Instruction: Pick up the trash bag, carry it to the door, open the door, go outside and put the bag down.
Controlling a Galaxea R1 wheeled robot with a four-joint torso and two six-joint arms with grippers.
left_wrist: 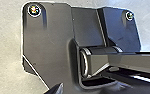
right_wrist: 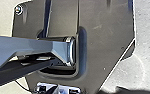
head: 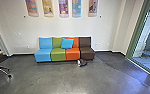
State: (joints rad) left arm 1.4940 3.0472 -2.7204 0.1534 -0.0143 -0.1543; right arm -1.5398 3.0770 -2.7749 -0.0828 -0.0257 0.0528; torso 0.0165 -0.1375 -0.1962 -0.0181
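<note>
The trash bag (head: 83,63), a small dark bundle with a whitish end, lies on the floor (head: 48,78) at the front of the seat row, near the orange chair (head: 72,52) and brown chair (head: 87,52). Its long axis runs roughly along the row, whitish end toward the orange chair. Whether the left claw (left_wrist: 55,89) or right claw (right_wrist: 53,90) is spread or pressed together, I cannot tell.

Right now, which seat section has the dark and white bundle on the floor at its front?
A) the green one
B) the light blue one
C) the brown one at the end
C: the bundle lies on the floor by the front of the brown section, near where it meets the orange one.
</note>
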